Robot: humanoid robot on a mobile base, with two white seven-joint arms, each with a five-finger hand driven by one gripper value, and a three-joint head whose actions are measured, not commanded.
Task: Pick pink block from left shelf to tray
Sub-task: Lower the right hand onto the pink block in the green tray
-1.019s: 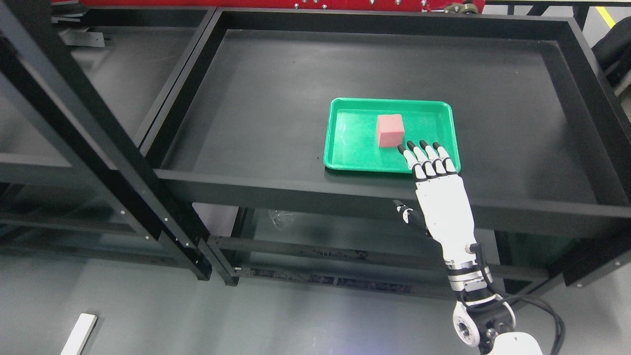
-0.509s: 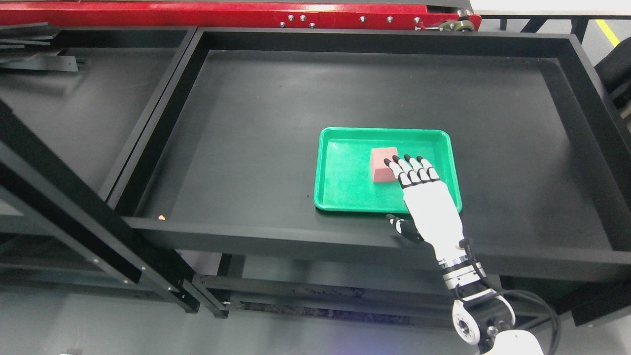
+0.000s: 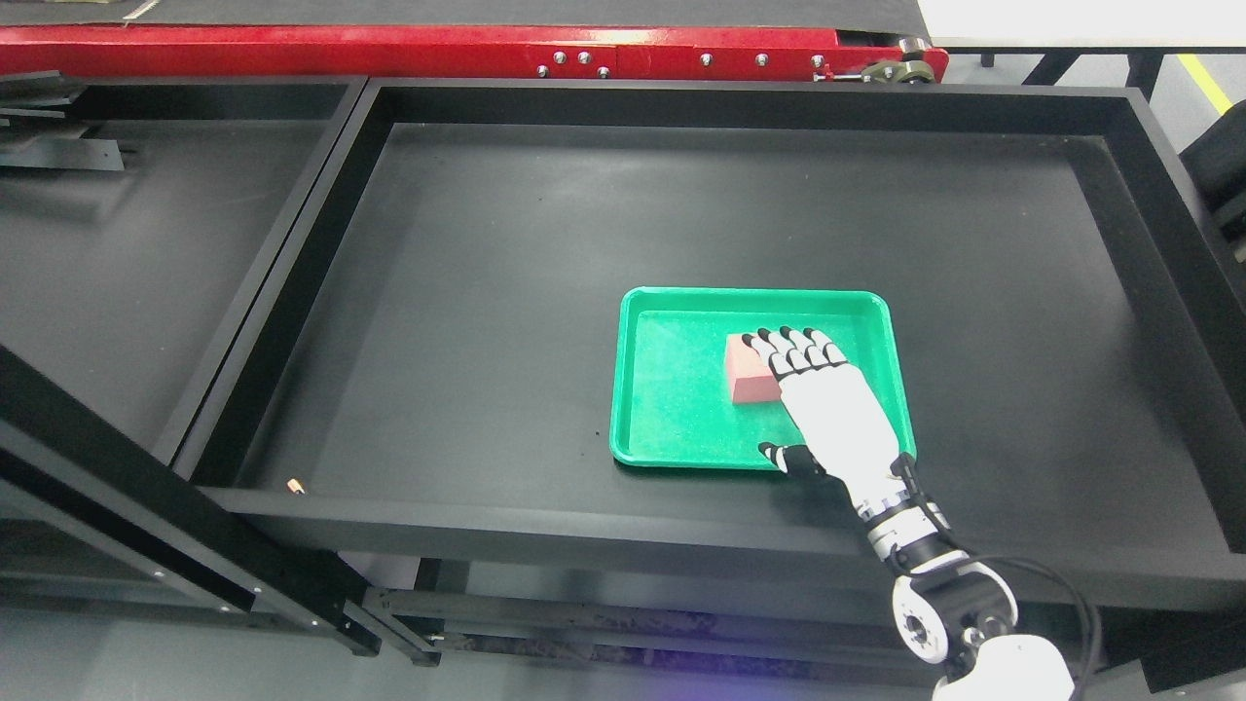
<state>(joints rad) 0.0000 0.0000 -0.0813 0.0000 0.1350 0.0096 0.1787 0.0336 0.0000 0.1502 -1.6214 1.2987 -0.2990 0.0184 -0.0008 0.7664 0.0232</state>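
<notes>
A pink block (image 3: 748, 375) lies in the green tray (image 3: 672, 389) on the wide black shelf. My right hand (image 3: 793, 375) reaches in from the lower right, palm down over the tray. Its fingers (image 3: 790, 348) are stretched out flat over the right part of the block and hide that part. The thumb (image 3: 784, 458) sticks out to the left near the tray's front rim. The hand holds nothing. My left arm is out of view.
The black shelf has raised walls, with its front wall (image 3: 584, 531) under my forearm. A second black shelf (image 3: 127, 253) stands to the left. A red frame (image 3: 467, 54) runs along the back. A black post (image 3: 146, 521) crosses the lower left.
The whole picture has shifted, so the camera has moved. My right hand has reached further over the tray, and its fingers now cover part of the block instead of lying in front of it.
</notes>
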